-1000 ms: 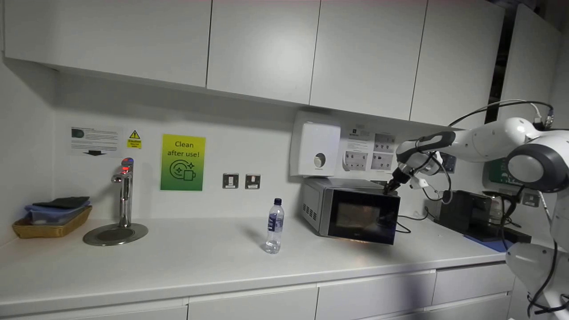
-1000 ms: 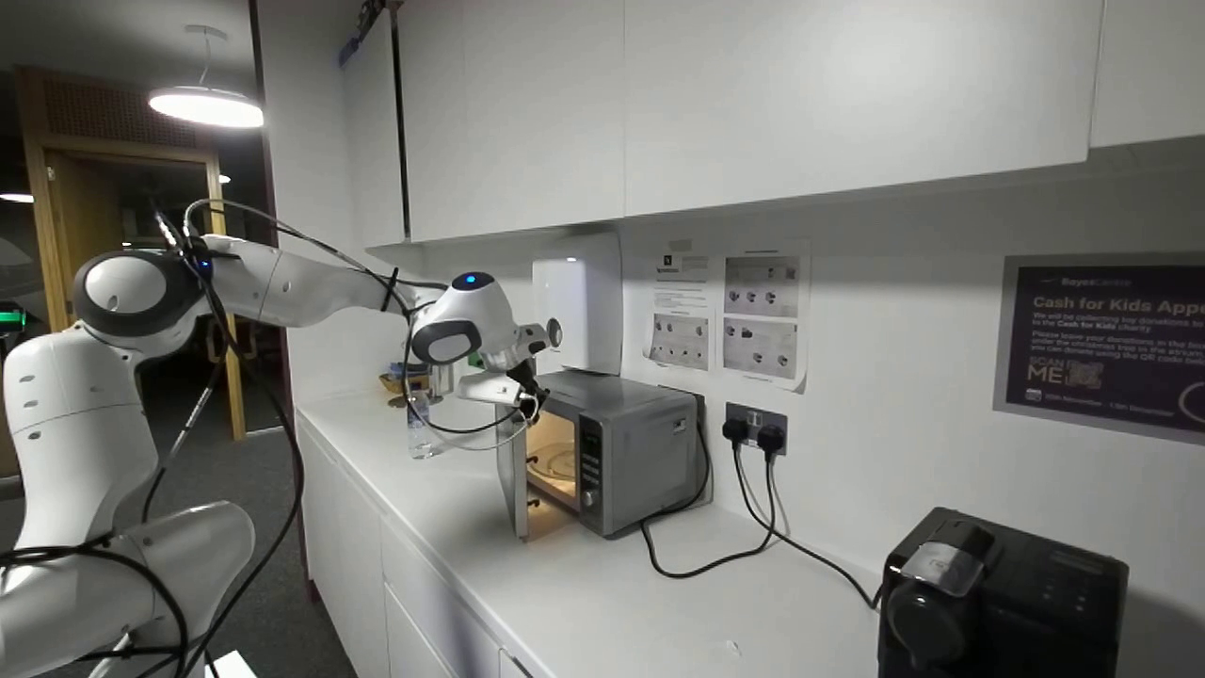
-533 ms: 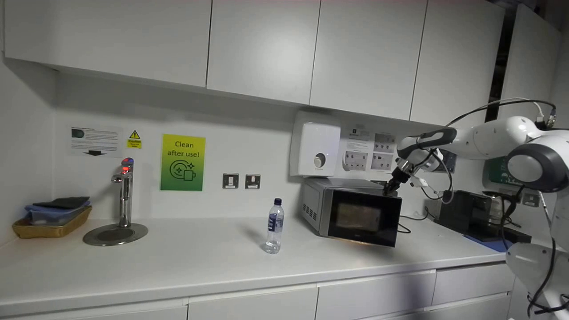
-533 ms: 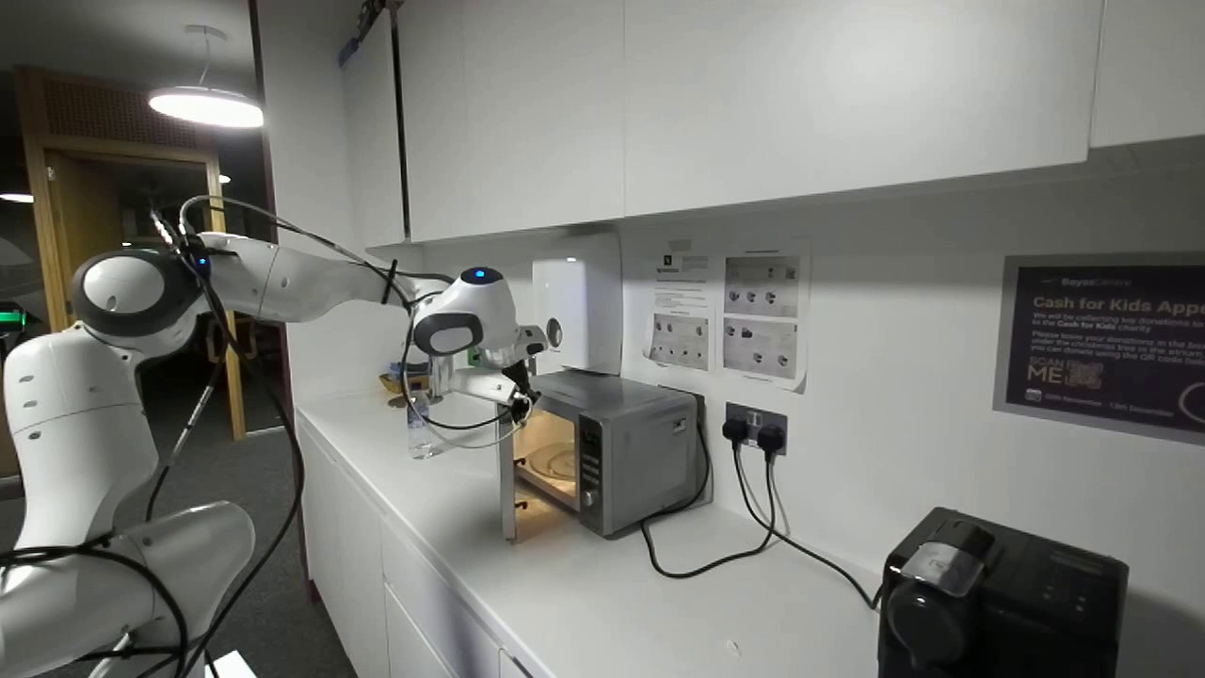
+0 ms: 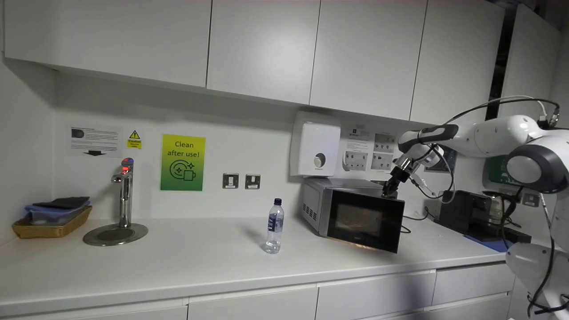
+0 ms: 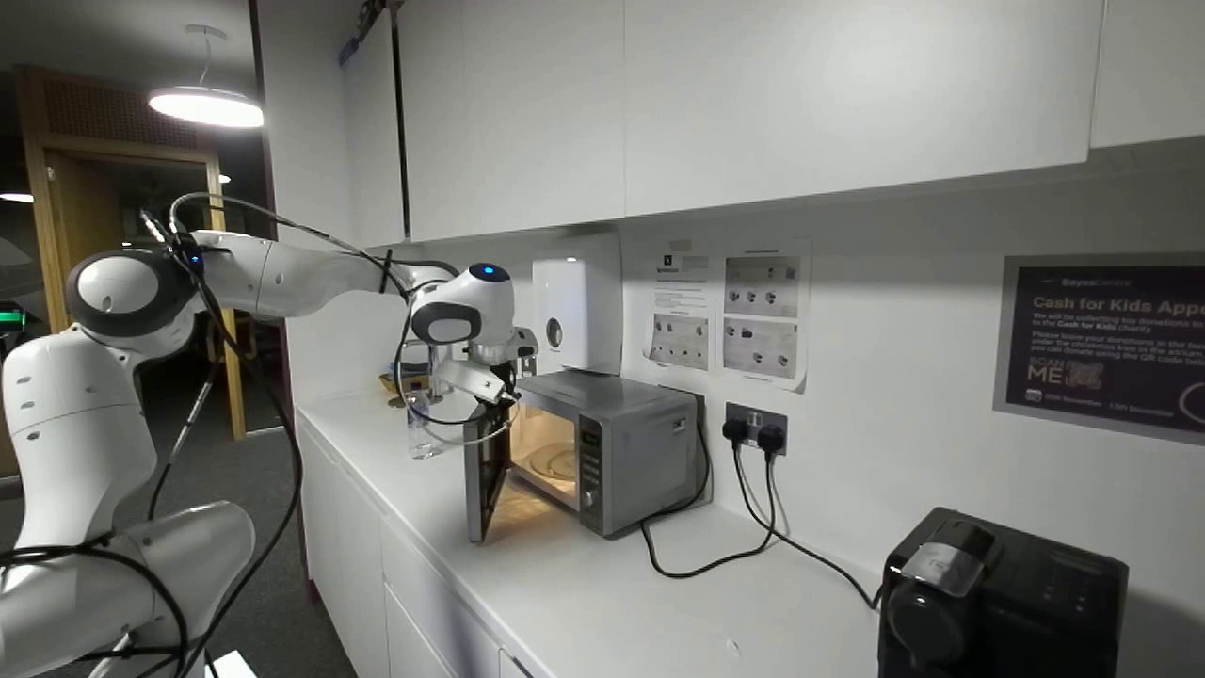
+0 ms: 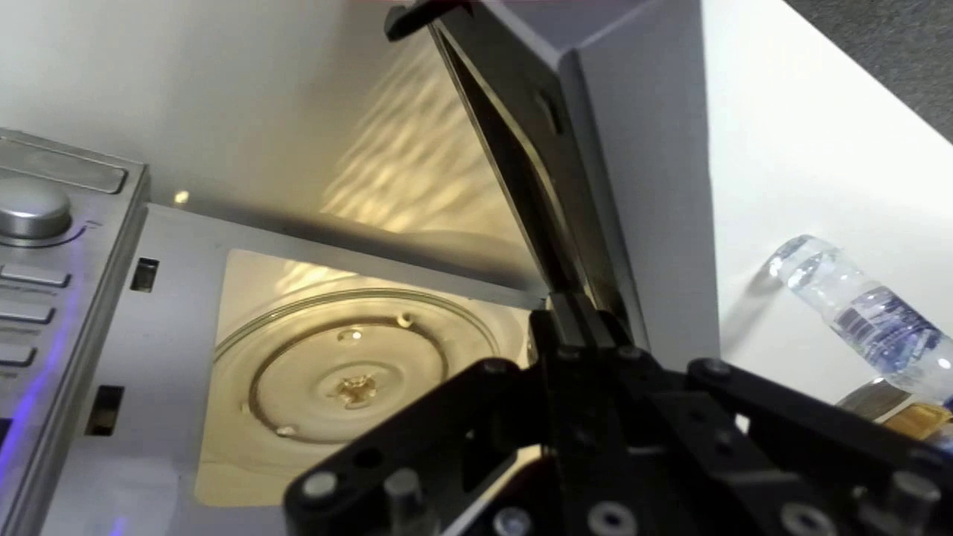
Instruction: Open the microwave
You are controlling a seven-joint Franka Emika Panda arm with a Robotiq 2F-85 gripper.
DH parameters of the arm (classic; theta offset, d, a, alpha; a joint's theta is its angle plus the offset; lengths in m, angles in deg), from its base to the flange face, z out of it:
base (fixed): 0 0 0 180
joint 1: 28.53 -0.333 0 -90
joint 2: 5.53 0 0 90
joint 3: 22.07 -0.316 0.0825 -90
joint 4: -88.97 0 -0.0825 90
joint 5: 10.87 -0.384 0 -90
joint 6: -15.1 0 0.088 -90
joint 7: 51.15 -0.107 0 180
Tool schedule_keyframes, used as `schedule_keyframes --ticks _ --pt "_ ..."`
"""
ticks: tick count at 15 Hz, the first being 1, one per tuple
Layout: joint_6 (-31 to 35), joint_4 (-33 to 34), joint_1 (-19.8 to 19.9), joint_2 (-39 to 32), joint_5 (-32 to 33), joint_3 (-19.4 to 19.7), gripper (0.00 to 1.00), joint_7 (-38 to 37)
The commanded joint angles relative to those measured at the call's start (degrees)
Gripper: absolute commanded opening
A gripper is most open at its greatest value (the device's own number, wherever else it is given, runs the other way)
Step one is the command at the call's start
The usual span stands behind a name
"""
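Slanting down, the arm (image 6: 292, 278) holds clenched fingers (image 7: 564, 327) beside the microwave's (image 6: 650, 457) open door (image 5: 366, 222).

microwave door (image 5: 365, 221) swung wider; end effector (image 7: 578, 313) shifted outward

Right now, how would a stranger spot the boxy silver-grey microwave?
Find the white countertop, then the white boxy wall unit with a round window. The microwave stands on the countertop below that unit. Unlike the clear plastic bottle and the black boxy appliance on either side, it has a dark glass door open on a lit interior.
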Motion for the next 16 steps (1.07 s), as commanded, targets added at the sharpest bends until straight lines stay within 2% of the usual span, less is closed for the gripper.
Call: schedule_keyframes --ticks 1,8,16 --pt "-5.95 1.33 -0.05 -1.77 -3.04 0.97 0.0 -0.08" --pt "-13.41 1.25 0.14 -2.43 -6.84 -0.33 0.0 -0.07" --pt "-13.97 0.79 0.23 -2.31 -9.06 -4.16 0.0 0.51"
